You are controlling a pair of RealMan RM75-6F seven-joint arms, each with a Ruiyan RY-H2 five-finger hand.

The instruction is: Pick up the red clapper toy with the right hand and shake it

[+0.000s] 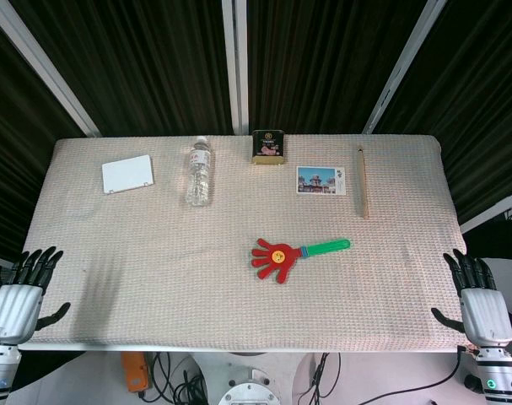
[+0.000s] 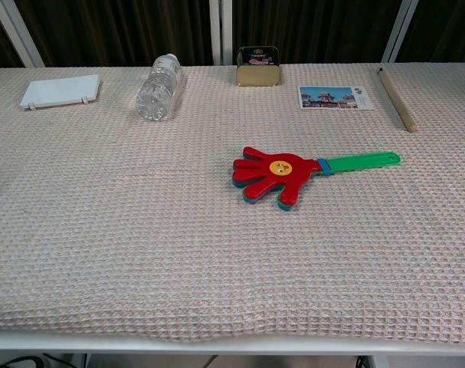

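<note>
The red clapper toy (image 1: 277, 257) (image 2: 274, 176) is a hand-shaped paddle with a yellow face and a green handle (image 1: 327, 247) (image 2: 362, 161) pointing right. It lies flat near the middle of the table, slightly right. My right hand (image 1: 477, 299) hovers at the table's front right corner, fingers spread, holding nothing, well away from the toy. At the front left corner my left hand (image 1: 21, 291) is likewise spread and empty. Neither hand shows in the chest view.
Along the back lie a flat white case (image 1: 127, 175), a plastic water bottle (image 1: 199, 172) on its side, a dark tin (image 1: 269, 147), a postcard (image 1: 320, 180) and a wooden stick (image 1: 363, 181). A woven cloth (image 1: 154, 270) covers the table.
</note>
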